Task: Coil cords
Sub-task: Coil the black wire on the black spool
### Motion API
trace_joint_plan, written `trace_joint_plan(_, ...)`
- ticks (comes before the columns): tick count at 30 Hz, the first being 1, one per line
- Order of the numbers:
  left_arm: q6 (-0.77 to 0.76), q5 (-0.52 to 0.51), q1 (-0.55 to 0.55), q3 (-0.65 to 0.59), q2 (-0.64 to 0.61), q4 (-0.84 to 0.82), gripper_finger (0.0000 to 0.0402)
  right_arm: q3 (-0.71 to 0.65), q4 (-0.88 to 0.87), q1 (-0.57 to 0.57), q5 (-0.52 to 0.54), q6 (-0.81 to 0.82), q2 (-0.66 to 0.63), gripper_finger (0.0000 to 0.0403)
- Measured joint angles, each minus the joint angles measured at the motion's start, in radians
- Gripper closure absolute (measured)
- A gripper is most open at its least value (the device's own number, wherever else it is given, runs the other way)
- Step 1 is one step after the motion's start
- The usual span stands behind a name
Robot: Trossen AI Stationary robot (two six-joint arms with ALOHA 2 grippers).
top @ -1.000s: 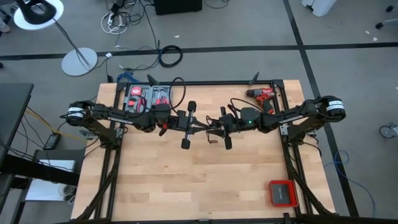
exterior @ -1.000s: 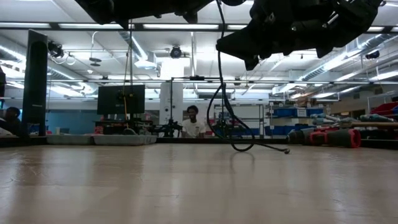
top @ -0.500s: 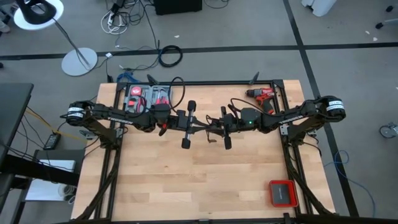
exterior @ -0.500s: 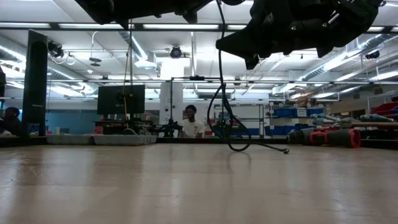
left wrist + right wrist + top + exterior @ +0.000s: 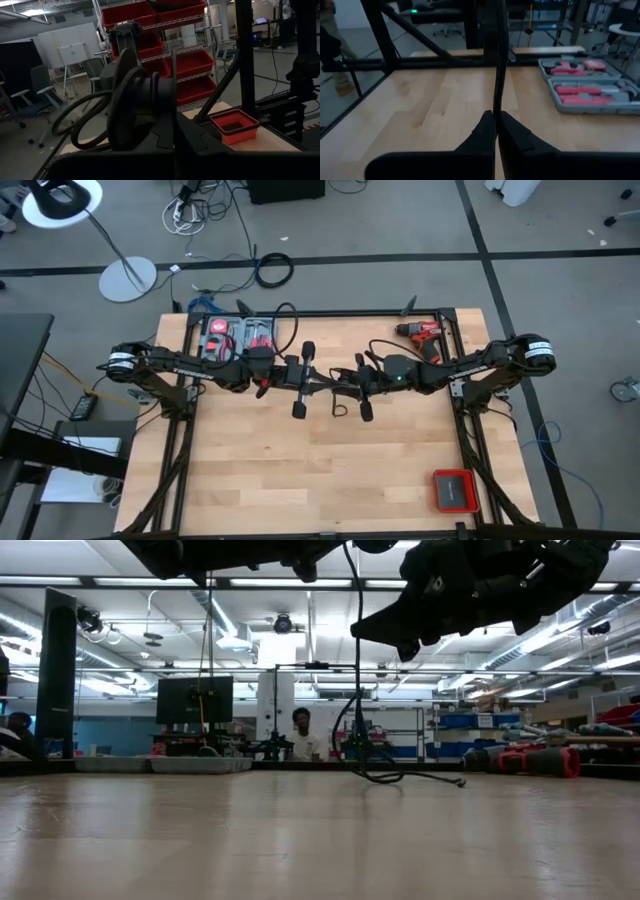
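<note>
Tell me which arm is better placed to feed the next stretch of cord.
The right. The right gripper is shut on the cord, which runs straight up from its fingertips, slack trailing onto the table. The left gripper is shut, facing it mid-table.

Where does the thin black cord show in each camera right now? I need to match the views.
High view: cord at table centre, between the two grippers.
Low view: cord hangs from the arms above, its end trailing on the table.
Left wrist view: cannot pick it out.
Right wrist view: cord runs straight out from the shut right gripper.
Shared landmark: toolkit, back left in the high view, also in the right wrist view.
</note>
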Motion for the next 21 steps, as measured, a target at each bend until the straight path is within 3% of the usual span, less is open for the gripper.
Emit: trace_joint_plan(21,-0.001,-0.011,-0.007,0.0,-0.012,-0.098,0.0401,0.0,-0.096,0.019,0.0,-0.034,0.0,0.0403)
